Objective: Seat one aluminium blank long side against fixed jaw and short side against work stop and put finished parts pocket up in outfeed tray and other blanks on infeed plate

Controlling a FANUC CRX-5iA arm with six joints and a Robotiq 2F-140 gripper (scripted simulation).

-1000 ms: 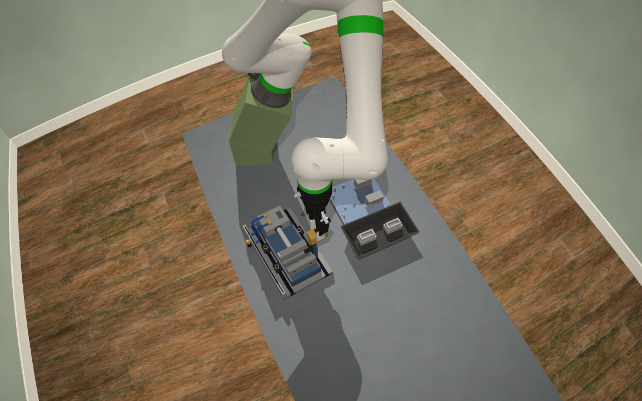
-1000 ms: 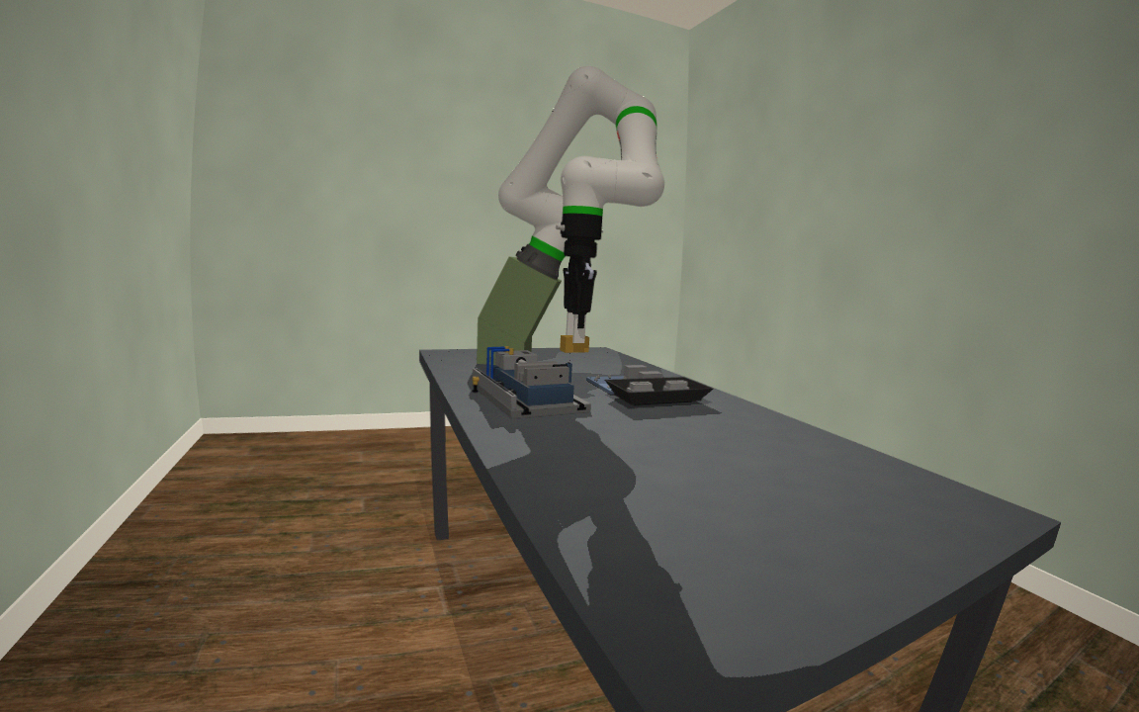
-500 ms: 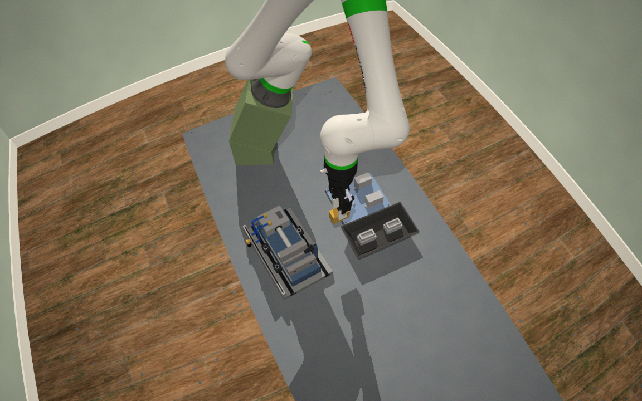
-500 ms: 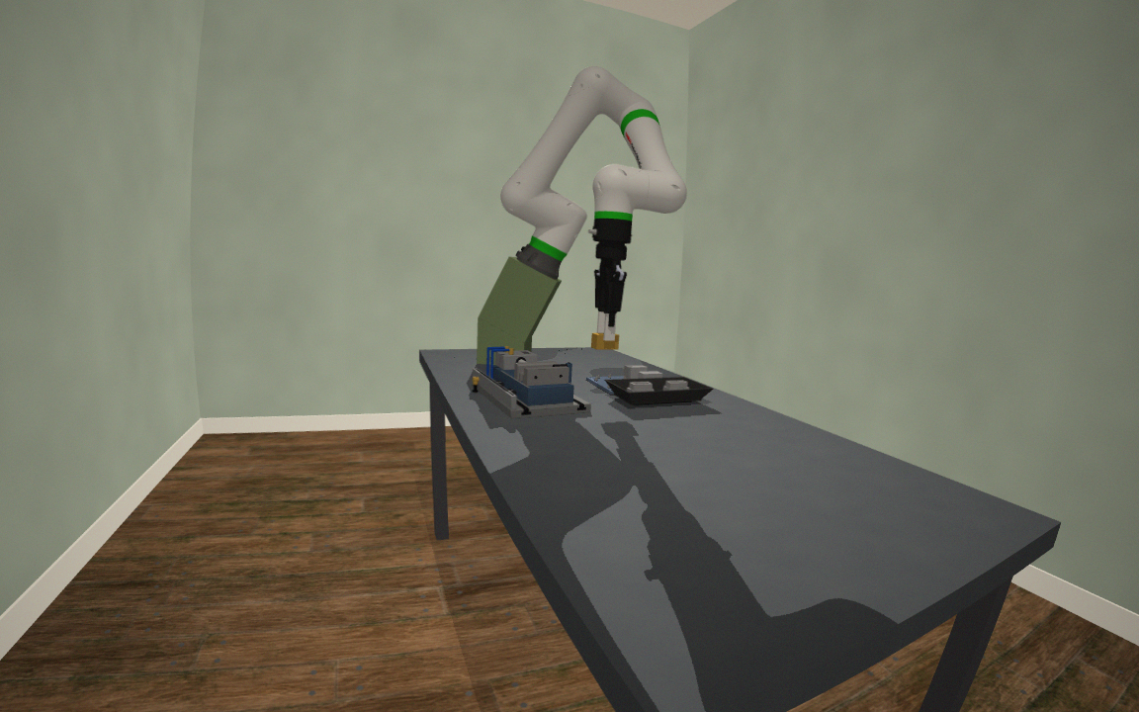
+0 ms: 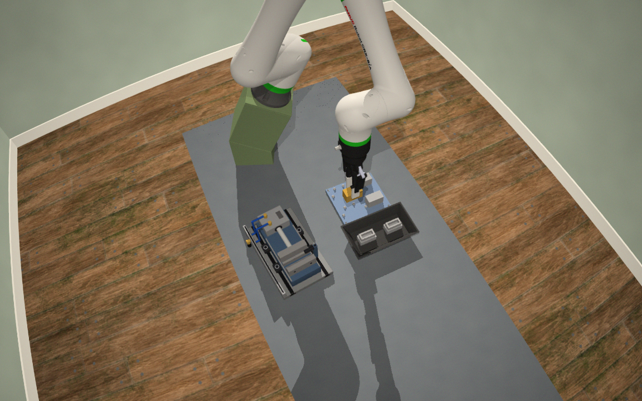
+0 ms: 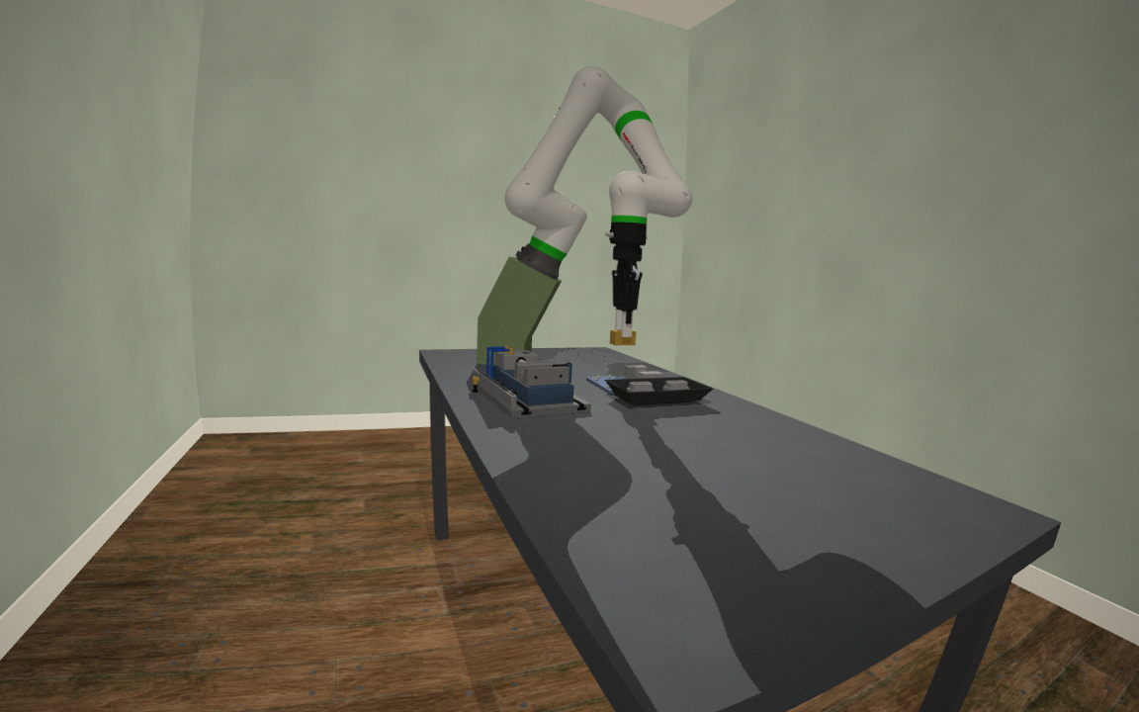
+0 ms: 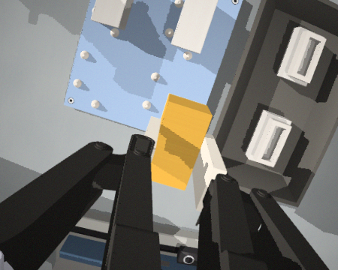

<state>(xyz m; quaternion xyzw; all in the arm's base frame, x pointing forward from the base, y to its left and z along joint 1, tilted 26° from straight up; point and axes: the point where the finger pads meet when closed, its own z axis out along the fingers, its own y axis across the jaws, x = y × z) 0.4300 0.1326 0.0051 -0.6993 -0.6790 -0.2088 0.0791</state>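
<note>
My gripper (image 5: 353, 192) (image 6: 624, 330) (image 7: 176, 142) is shut on the brass blank (image 5: 346, 195) (image 6: 622, 338) (image 7: 182, 140). It holds it in the air above the infeed plate (image 5: 337, 202) (image 7: 116, 90), near the tray side. Two aluminium blanks lie on the plate: one (image 5: 374, 199) (image 7: 195, 26) nearer the tray, another (image 5: 368, 178) (image 7: 110, 13) farther back. Two finished parts (image 5: 366, 239) (image 7: 304, 56) stand pocket up in the outfeed tray (image 5: 375, 219) (image 6: 657, 396). The vise's fixed jaw (image 5: 303, 267) (image 6: 547, 376) is at its front end; no blank shows in the opening.
Pins (image 7: 155, 77) stand up from the infeed plate, several of them near the held blank. The vise (image 5: 307, 277) (image 7: 82, 249) stands left of the plate and tray, with blue hoses (image 5: 259, 226) at its back end. The tray wall is close beside the plate.
</note>
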